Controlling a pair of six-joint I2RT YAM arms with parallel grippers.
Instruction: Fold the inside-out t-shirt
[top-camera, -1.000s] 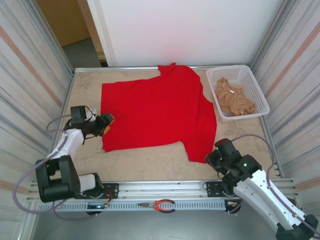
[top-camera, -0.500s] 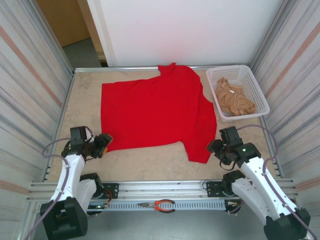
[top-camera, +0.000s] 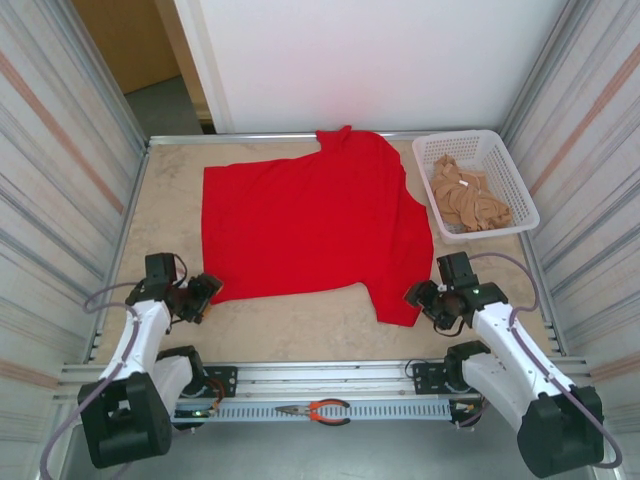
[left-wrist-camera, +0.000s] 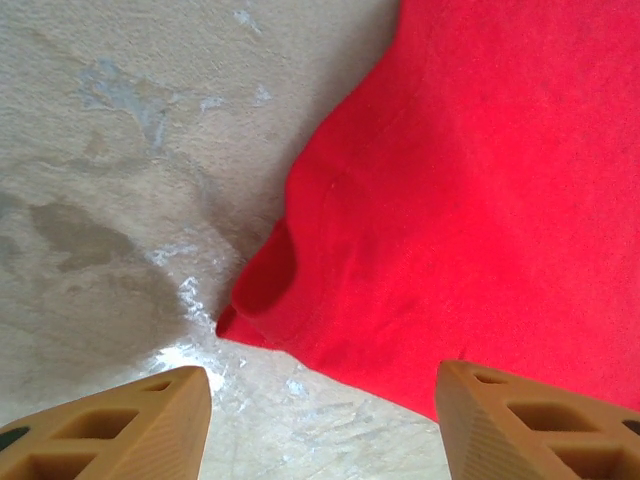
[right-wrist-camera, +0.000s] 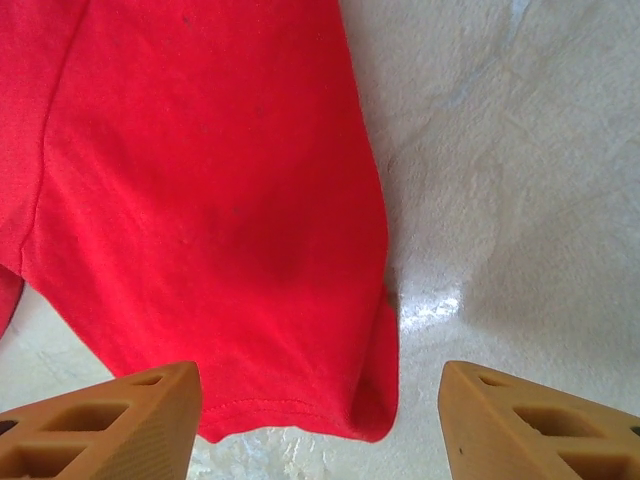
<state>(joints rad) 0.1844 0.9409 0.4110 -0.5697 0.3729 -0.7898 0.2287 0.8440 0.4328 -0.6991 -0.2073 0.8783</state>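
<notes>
- While it lies spread flat on the beige table (top-camera: 300, 325), the red t-shirt (top-camera: 310, 225) covers the middle and far part of the surface.
- Near-left corner of the shirt is slightly curled. The left gripper (top-camera: 205, 290) sits right at it, fingers apart, nothing between them.
- Near-right flap has a stitched hem along its edge. The right gripper (top-camera: 425, 297) is just beside it — fingers wide apart either side of the hem in the wrist view, not clamped on the cloth.
- White lattice basket (top-camera: 515, 185) at far right, just beside the shirt, holds a tan garment (top-camera: 465, 200).
- Red-handled pliers (top-camera: 318, 409) lie on the near rail between the arm bases.
</notes>
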